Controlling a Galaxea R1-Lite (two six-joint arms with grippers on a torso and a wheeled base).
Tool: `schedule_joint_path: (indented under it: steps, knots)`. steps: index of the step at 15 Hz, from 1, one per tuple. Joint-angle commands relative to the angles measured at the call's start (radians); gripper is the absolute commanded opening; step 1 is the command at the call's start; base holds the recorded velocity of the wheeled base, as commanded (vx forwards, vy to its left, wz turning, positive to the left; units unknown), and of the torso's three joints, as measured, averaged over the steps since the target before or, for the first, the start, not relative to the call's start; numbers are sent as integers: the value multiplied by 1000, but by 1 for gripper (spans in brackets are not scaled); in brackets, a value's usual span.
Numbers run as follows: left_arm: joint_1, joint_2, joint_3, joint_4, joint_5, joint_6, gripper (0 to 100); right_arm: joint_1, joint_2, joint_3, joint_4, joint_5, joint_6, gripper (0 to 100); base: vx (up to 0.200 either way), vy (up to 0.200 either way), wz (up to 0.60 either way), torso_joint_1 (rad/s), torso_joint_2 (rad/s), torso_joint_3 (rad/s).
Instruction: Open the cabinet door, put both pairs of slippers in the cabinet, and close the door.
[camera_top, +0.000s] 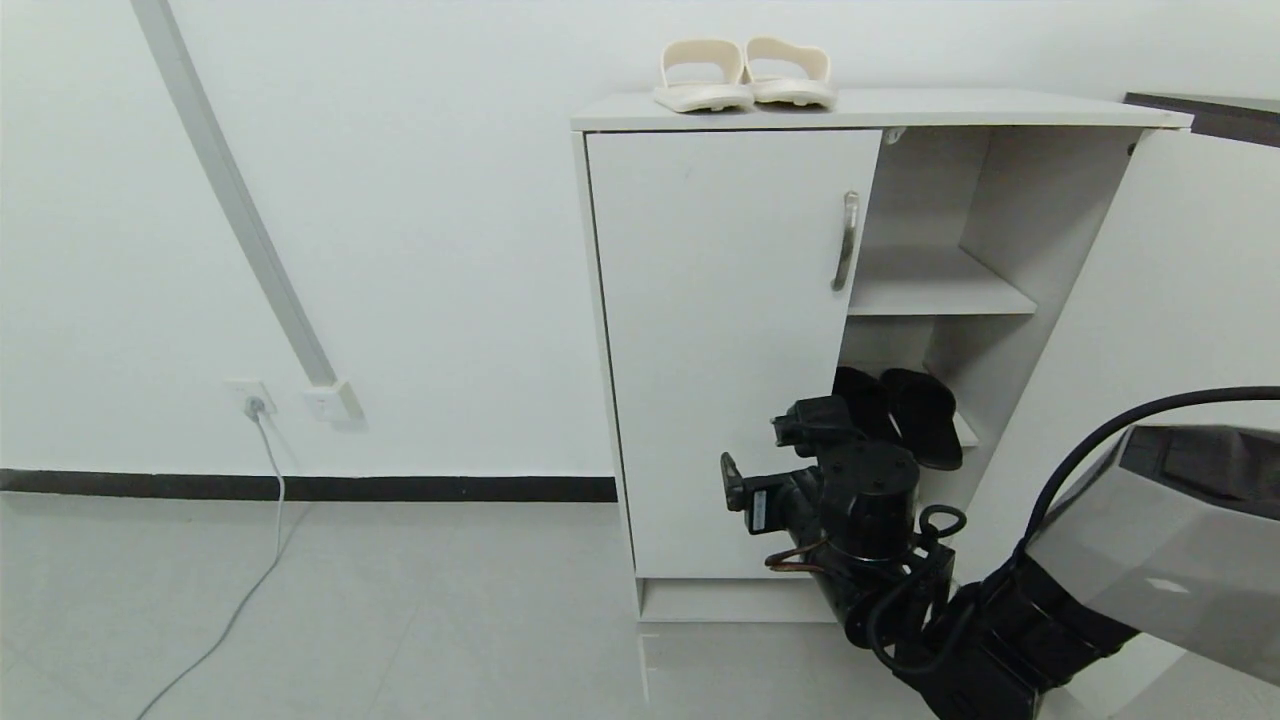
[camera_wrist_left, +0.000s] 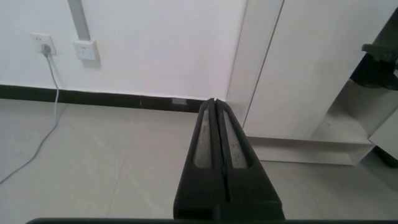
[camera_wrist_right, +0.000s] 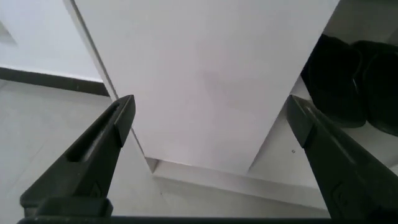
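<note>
White wall (camera_top: 400, 200) and grey tiled floor (camera_top: 400, 600) meet at a black skirting strip (camera_top: 300, 488). At the far left a grey conduit (camera_top: 240, 220) slants down the wall to a plate, with a socket (camera_top: 252, 400) just beside it and a cable (camera_top: 270, 520) trailing from the socket onto the floor.

The left wrist view takes in that same socket and the cabinet's foot. It also gives the left gripper (camera_wrist_left: 214, 109), hanging above the floor well apart from the cabinet, its fingers pressed flat together with nothing between them.

Further right stands the white cabinet (camera_top: 1000, 108). Its left door (camera_top: 720, 350) is shut and has a metal handle (camera_top: 847, 240). On the cabinet's top, in the head view, a pair of cream slippers (camera_top: 745, 75) sits side by side.

The right door (camera_top: 1150, 300) is swung wide, baring an upper shelf (camera_top: 930, 290). On the shelf below, the black slippers (camera_top: 905, 410) lie together.

The right wrist view brings the shut door's edge and those black slippers close, and the right gripper (camera_wrist_right: 211, 106) hangs before them with fingers spread wide, gripping nothing. A small white label (camera_top: 757, 508) on that arm's wrist has print too small to read.
</note>
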Motion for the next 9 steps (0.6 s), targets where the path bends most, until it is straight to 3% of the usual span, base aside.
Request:
schedule_joint_path:
  steps: [1,9]
  knots:
    - [1,1,0,0,1,-1,0,-4,1,1,-7,15,2,100,0,0,0,0,0,0]
    - [0,1,0,0,2,-1,0,-3,1,24,-8,50,-4,100,0,0,0,0,0,0]
